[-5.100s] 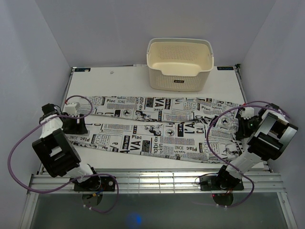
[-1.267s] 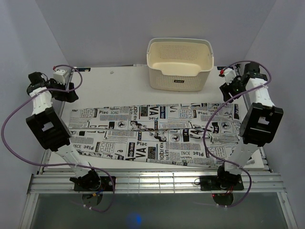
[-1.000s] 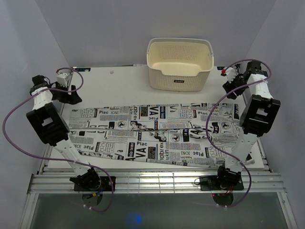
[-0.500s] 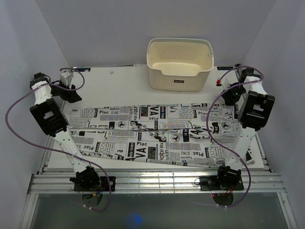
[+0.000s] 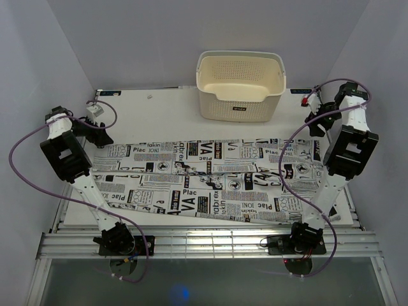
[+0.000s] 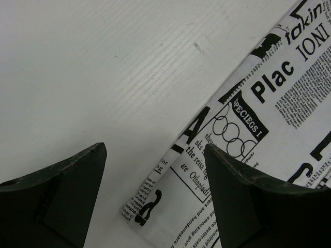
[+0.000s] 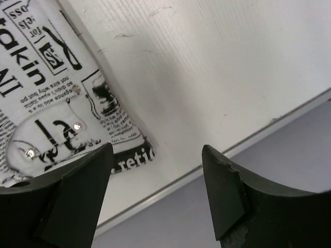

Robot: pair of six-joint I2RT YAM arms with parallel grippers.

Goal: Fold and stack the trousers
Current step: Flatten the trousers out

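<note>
Trousers flat; fingers wide apart, empty

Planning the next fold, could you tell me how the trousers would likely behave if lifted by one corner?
Probably floppy: the trousers lie flat in soft folded layers, so a lifted corner should drape and drag the rest. Likely light, since the cloth edge looks thin in the left wrist view. The studs may make that corner slightly stiffer.

Lab test cell (bare grey walls, white table).
</note>
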